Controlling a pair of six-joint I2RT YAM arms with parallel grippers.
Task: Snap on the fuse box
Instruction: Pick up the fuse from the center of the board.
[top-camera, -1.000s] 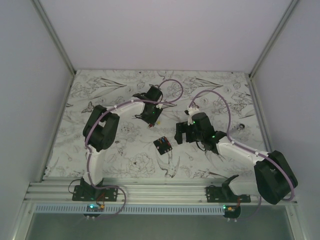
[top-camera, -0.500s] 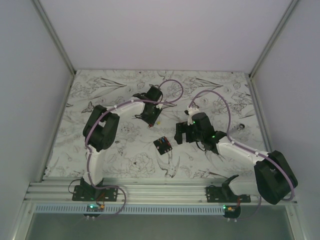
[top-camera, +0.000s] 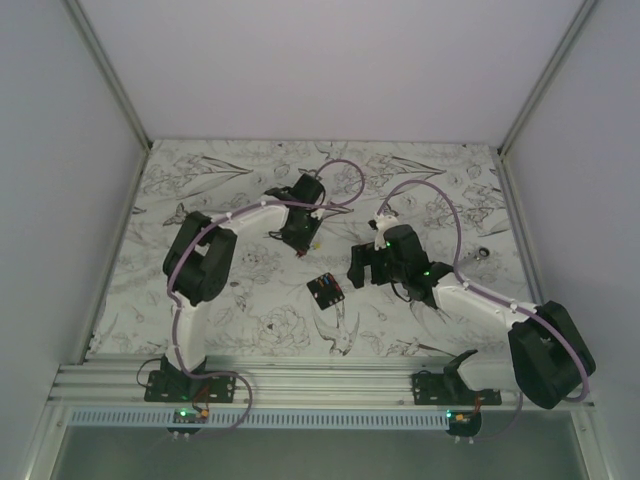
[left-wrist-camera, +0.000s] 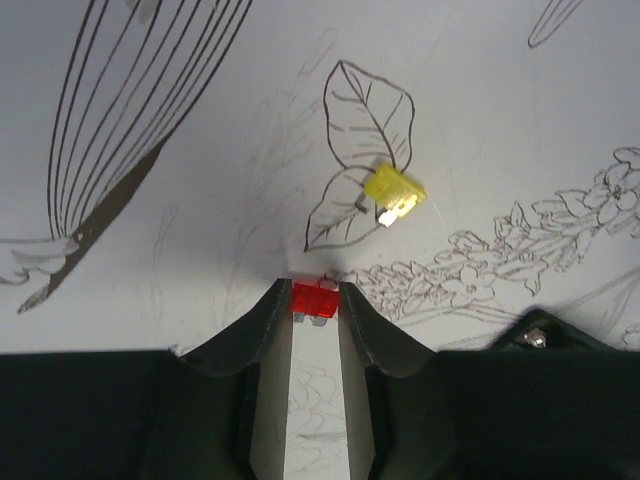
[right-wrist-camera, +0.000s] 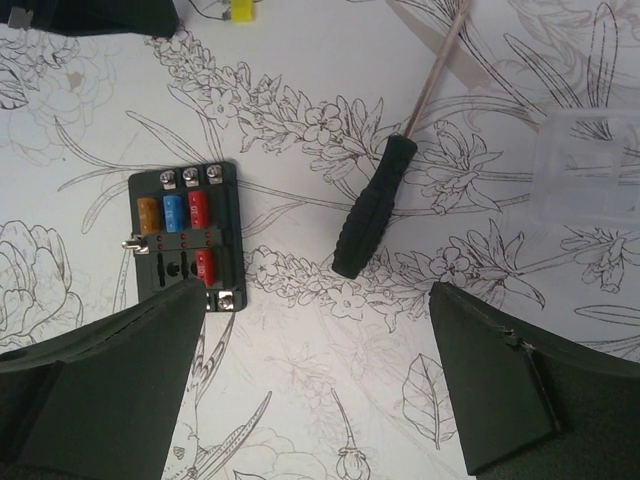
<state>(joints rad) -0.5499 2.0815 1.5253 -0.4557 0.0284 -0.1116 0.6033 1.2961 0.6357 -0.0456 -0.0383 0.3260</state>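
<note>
1. Flower-printed table (top-camera: 250, 310), plain white walls around it, both arms reaching in from the near rail.
2. From above, the fuse box (top-camera: 325, 291) lies flat mid-table, between the two arms and closer to the right gripper (top-camera: 365, 268). Nothing is touching it.
3. The overhead view can't clearly show what the left gripper (left-wrist-camera: 314, 292) holds, but its wrist camera can. The jaws are pinched in narrow, with a red fuse (left-wrist-camera: 314, 300) caught between the very tips, one finger (left-wrist-camera: 262, 330) against each side. The fuse is down at the tabletop.
4. Also visible from that wrist: a yellow fuse (left-wrist-camera: 393, 192) lying loose on the table just beyond the fingertips, apart from them.
5. On the right wrist camera, the fingers (right-wrist-camera: 100, 390) are spread as wide as they go and hold nothing.
6. That same view shows detail on the fuse box that the top view can't. Orange, blue and red fuses are seated in one row, with another red one below. Its near corner is tucked behind the gripper's finger on the view's left.
7. A black-handled screwdriver (right-wrist-camera: 370, 215) lies beside the box without touching it, and a clear plastic piece (right-wrist-camera: 590, 165) lies further out.
8. Against a second ago, the left arm's elbow has drifted slightly outward. The fuse box and the right arm are where they were.
</note>
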